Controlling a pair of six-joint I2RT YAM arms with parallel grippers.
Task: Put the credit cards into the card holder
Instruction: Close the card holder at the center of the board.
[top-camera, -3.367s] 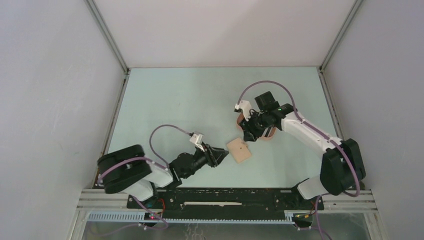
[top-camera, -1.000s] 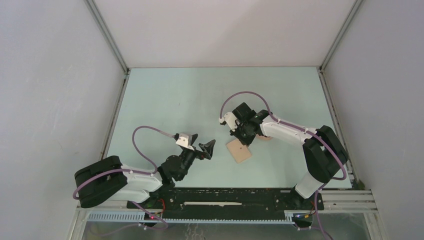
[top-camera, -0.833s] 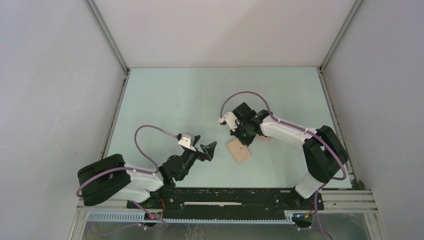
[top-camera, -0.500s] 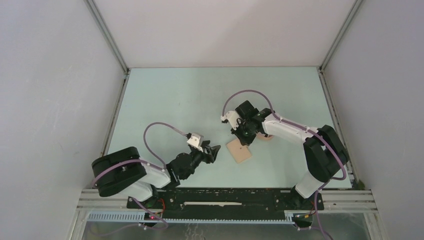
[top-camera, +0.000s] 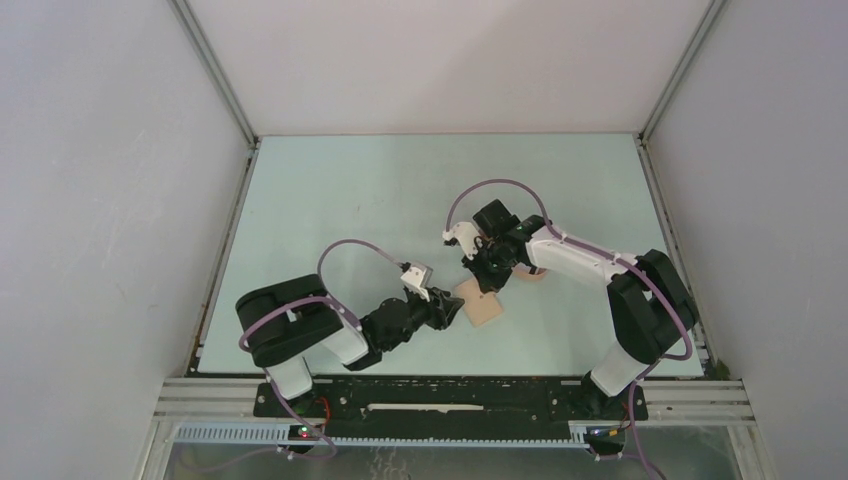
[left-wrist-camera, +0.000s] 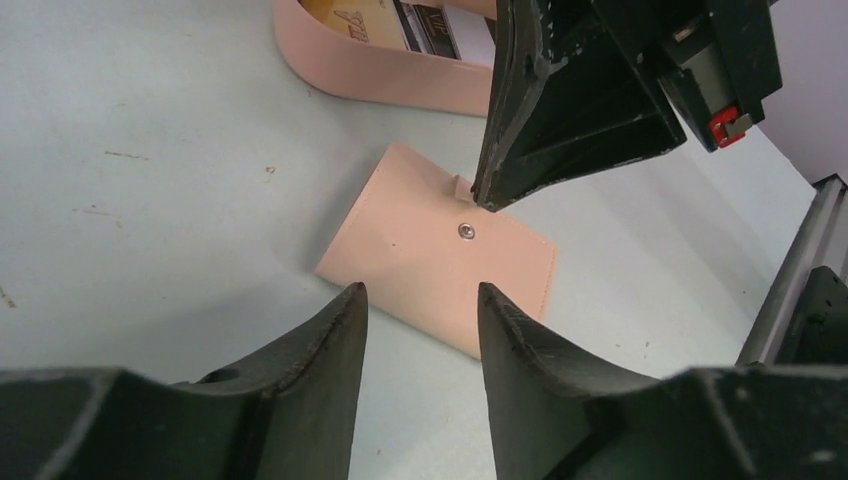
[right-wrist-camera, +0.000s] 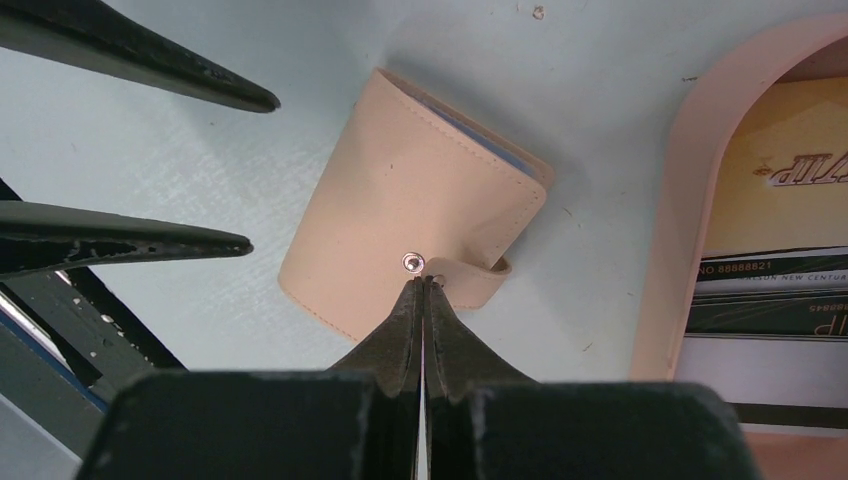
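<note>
Card holder (top-camera: 482, 303) flat on table (top-camera: 350, 200), right hand (right-wrist-camera: 424, 285) together at snap tab (right-wrist-camera: 478, 280), left hand (left-wrist-camera: 420, 292) apart just beside

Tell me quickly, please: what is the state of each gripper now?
Left gripper: open, empty, near the wallet.
Right gripper: shut, tips at the wallet's snap tab; a grip on it cannot be told.

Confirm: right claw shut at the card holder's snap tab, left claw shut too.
Wrong on the left claw: the left wrist view shows it open, short of the card holder. The right claw is shut at the snap tab.
</note>
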